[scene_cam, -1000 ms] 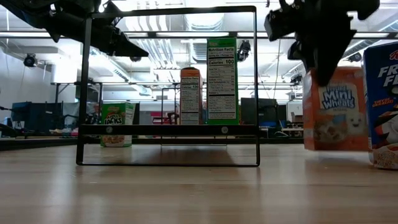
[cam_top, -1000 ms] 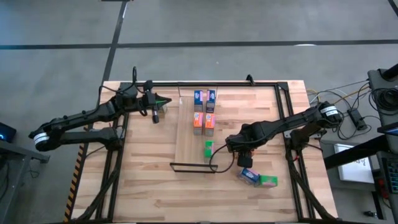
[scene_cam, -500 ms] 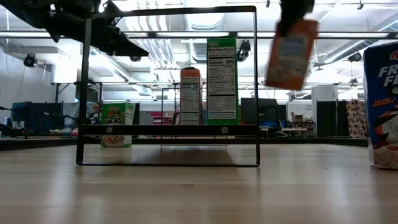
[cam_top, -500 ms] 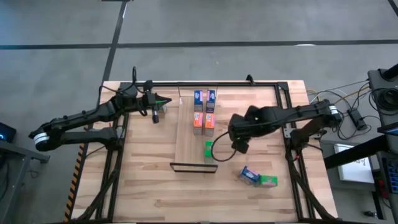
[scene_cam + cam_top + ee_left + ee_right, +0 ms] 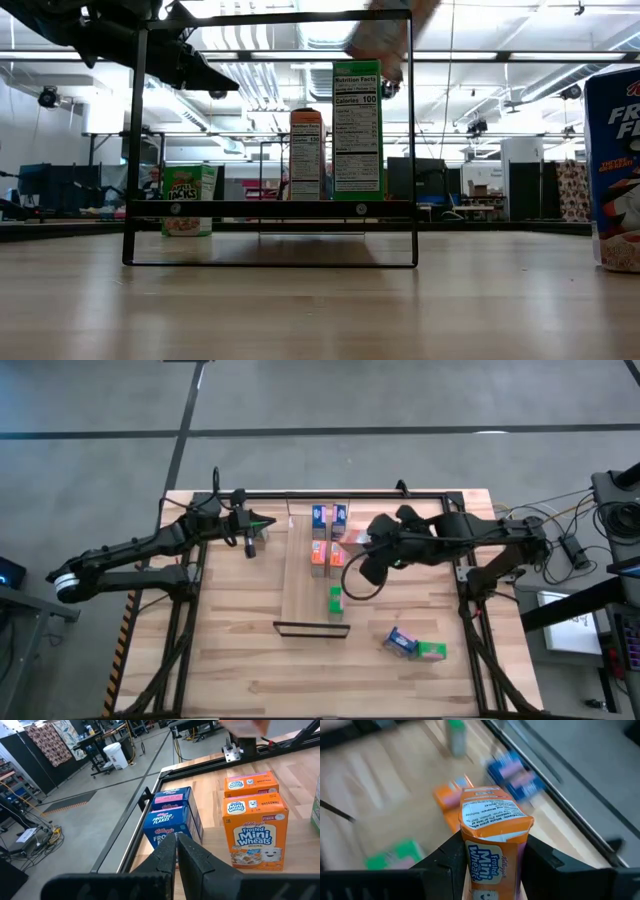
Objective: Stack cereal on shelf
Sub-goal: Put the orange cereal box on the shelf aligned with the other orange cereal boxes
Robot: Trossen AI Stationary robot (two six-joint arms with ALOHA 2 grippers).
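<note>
an orange cereal box (image 5: pixel 492 845) is carried in the air, pinched between the fingers of the right pincer (image 5: pixel 352 543), and it is now brought over the shelf (image 5: pixel 300 585), just beside the two orange boxes (image 5: pixel 327 554) already stood there. a second ago it was being lifted off the counter (image 5: pixel 230 650) near the blue box (image 5: pixel 401 643) and green box (image 5: pixel 432 651) lying at the right; half a second ago it was halfway across. in the low view only its blurred lower part (image 5: pixel 385 40) is seen at the top edge, high above the shelf's dark metal lip (image 5: pixel 270 209).

on the shelf, two blue boxes (image 5: pixel 329 515) are stood at the far end, the orange pair next, then one green box (image 5: pixel 336 600) nearer the lip. a further green box (image 5: pixel 249 540) is stood off the shelf on the left.

the left pincer (image 5: pixel 250 523) is kept pressed together, holding nothing, parked beside that box.

the transfer is judged nearly done: lowering and release are what remain for this box.
</note>
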